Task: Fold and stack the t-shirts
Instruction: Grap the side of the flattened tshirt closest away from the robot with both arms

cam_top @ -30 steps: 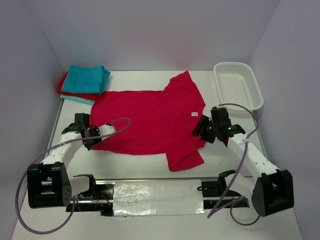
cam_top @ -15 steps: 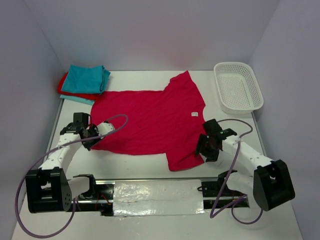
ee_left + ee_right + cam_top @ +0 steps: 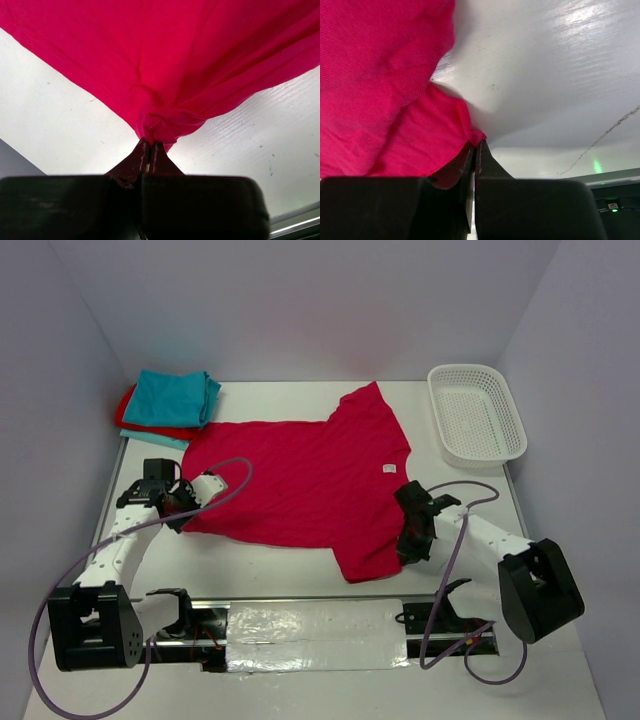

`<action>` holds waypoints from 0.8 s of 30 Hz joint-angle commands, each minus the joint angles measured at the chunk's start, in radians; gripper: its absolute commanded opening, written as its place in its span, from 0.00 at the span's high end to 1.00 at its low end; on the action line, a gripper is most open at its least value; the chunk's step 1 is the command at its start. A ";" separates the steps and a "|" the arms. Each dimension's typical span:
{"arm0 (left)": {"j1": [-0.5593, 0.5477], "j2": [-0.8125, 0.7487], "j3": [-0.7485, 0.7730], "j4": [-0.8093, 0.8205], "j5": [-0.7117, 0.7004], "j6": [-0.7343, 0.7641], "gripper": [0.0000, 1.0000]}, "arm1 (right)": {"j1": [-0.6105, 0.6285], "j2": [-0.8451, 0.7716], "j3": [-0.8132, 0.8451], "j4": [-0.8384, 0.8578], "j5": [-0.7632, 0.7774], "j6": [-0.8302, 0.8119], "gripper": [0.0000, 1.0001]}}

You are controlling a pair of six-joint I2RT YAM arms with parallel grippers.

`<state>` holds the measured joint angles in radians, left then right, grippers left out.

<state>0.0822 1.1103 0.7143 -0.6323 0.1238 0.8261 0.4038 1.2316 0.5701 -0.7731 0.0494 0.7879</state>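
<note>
Looks like the right gripper (image 3: 475, 147) just dropped onto the near sleeve and pinched shut on its hem. The left gripper (image 3: 149, 150) is clamped on the bottom corner, so I'd guess a fold's coming. The red t-shirt (image 3: 300, 480) lies flat and slightly wrinkled, left of the basket (image 3: 478, 410), with the folded stack (image 3: 170, 405) farther left.

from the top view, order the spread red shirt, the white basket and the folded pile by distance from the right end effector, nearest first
1. spread red t-shirt: gripped at its near sleeve by the right end effector.
2. white basket: far right corner.
3. folded pile: far left corner.
</note>
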 commanded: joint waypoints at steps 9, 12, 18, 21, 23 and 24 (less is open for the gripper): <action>-0.009 -0.043 0.083 -0.266 -0.076 -0.004 1.00 | 0.009 -0.587 0.103 -0.412 0.058 0.257 1.00; -0.012 -0.055 0.102 -0.384 -0.055 -0.005 1.00 | 0.006 -0.682 0.191 -0.573 0.056 0.301 1.00; -0.012 -0.141 0.177 -0.584 0.042 0.083 1.00 | 0.007 -0.739 0.327 -0.672 -0.037 0.281 1.00; -0.012 -0.161 0.223 -0.693 0.072 0.129 1.00 | 0.009 -0.718 0.352 -0.670 -0.092 0.263 1.00; -0.012 -0.168 0.220 -0.666 0.083 0.121 1.00 | 0.009 -0.681 0.393 -0.660 -0.050 0.249 1.00; -0.012 -0.165 0.214 -0.629 0.082 0.104 1.00 | 0.009 -0.660 0.410 -0.640 -0.011 0.207 1.00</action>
<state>0.0750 0.9478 0.9119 -1.2114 0.1577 0.9073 0.4065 0.5201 0.9054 -1.3296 -0.0044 1.0439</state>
